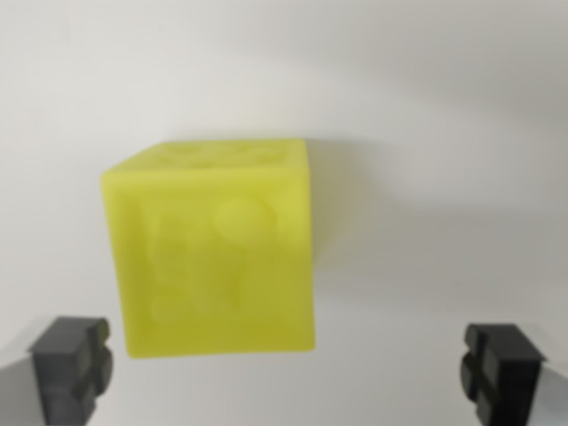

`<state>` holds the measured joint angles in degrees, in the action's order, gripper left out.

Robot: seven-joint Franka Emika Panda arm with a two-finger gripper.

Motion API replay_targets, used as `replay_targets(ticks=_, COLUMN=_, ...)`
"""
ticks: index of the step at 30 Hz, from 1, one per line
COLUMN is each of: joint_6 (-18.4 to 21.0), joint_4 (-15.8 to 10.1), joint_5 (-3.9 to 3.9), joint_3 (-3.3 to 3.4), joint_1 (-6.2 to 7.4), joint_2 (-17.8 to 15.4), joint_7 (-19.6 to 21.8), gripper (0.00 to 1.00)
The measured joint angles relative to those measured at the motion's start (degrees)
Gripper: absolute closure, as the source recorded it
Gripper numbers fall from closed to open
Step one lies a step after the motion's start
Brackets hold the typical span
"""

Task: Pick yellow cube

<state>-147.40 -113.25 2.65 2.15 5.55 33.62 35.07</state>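
Wrist view: yellow cube [213,253], markings unreadable

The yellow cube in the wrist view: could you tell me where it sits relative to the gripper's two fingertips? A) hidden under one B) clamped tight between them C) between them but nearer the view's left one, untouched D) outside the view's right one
C: the yellow cube lies ahead of the open gripper, closer to the fingertip on the wrist view's left, touching neither.

One yellow cube [213,253] sits ahead of and between the fingers, nearer the one at the wrist view's left. Two dark fingers [71,368] show, one at each lower corner. The cube's blurred face seems to carry several raised bumps, too soft to count.
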Motion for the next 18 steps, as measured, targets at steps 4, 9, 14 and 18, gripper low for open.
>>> replay_targets(ticks=4, joint_6=-0.7, joint_4=0.6, joint_5=0.04, joint_3=0.00, joint_1=0.34, joint_2=1.4, joint_7=-0.5, gripper=0.00)
replay_targets(ticks=9, joint_6=-1.5, joint_4=1.5, joint_5=0.10, joint_3=0.00, joint_1=0.76, joint_2=3.2, joint_7=-1.1, gripper=0.00)
replay_targets(ticks=14, joint_6=-2.2, joint_4=2.4, joint_5=0.16, joint_3=-0.01, joint_1=1.19, joint_2=5.0, joint_7=-1.6, gripper=0.00)
replay_targets(ticks=18, joint_6=-2.8, joint_4=3.3, joint_5=0.20, joint_3=-0.01, joint_1=1.52, joint_2=6.5, joint_7=-2.1, gripper=0.00)
